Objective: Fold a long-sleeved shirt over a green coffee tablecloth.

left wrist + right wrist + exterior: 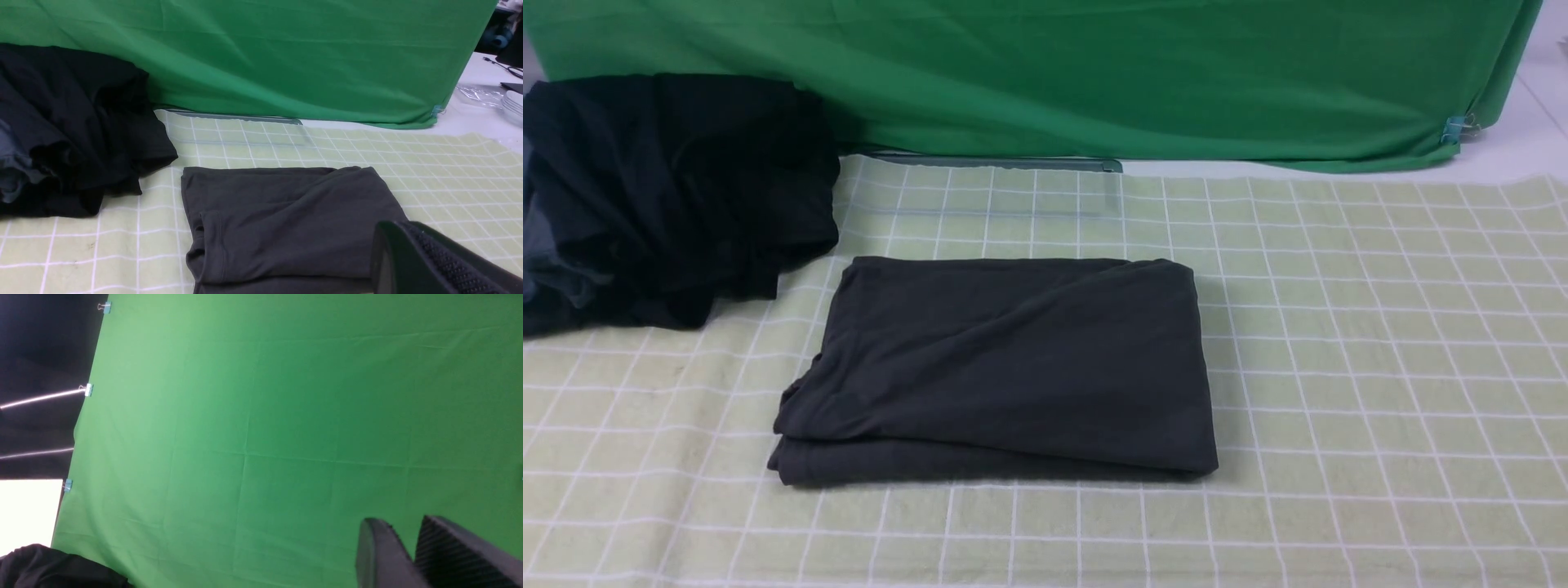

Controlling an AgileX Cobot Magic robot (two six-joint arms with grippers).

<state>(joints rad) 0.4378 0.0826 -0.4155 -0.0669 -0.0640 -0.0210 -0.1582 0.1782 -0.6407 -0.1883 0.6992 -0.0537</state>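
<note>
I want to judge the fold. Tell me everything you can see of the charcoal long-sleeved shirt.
The long-sleeved shirt is charcoal-grey, soft, matte knit. It lies folded into a flat, roughly rectangular stack on the checked tablecloth, with layered edges along its near side and a hemmed flap at its left. Soft diagonal creases cross the top. No print, collar or sleeve shows. Nothing rests on it; the black garment pile lies apart, to its far left.

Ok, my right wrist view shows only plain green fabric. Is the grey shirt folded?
Observer: Yes. The charcoal-grey long-sleeved shirt lies folded into a rectangle on the pale green checked tablecloth.
Operator: Anything beside it?
Observer: A blacker bundle of garments sits at its far left corner, just apart from it.
Operator: Is a hand on the shirt?
Observer: No. The front view shows none over it, and the left hand is shut.
</note>
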